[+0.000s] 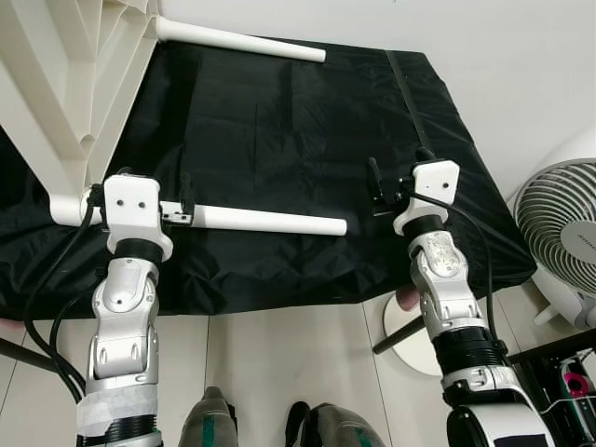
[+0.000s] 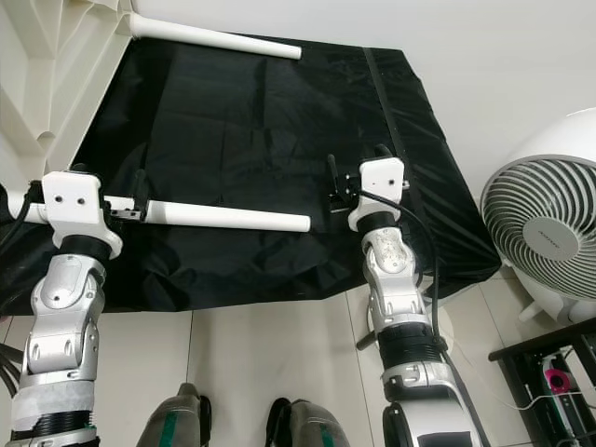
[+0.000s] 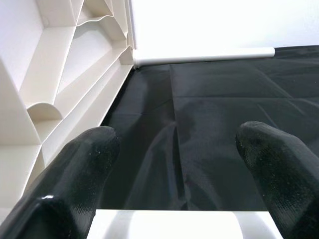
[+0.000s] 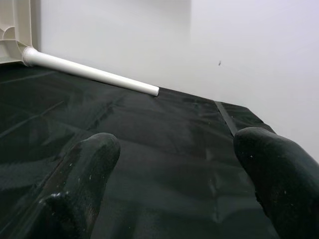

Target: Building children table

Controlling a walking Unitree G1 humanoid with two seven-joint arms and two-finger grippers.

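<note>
- Legs first: near table leg point(image 1: 270, 222) is lying flat across the black cloth point(image 1: 279, 121), its left end plugging into the corner of the white table frame point(image 1: 56, 102), which is lying on its side at your left.
- Your left hand point(image 1: 186, 207) is sitting right over that leg close to the frame corner, fingers point(image 3: 79, 169) spread apart along its length, not squeezing.
- Far table leg point(image 1: 240, 39) is sticking out from the frame's other corner, lying along the back edge of the cloth by the wall.
- Your right hand point(image 1: 376, 189) is hovering over bare cloth, well apart from both legs, fingers point(image 4: 276, 174) wide apart and gripping nothing.
- White fan point(image 2: 545, 223) is standing on the floor off to your right.
</note>
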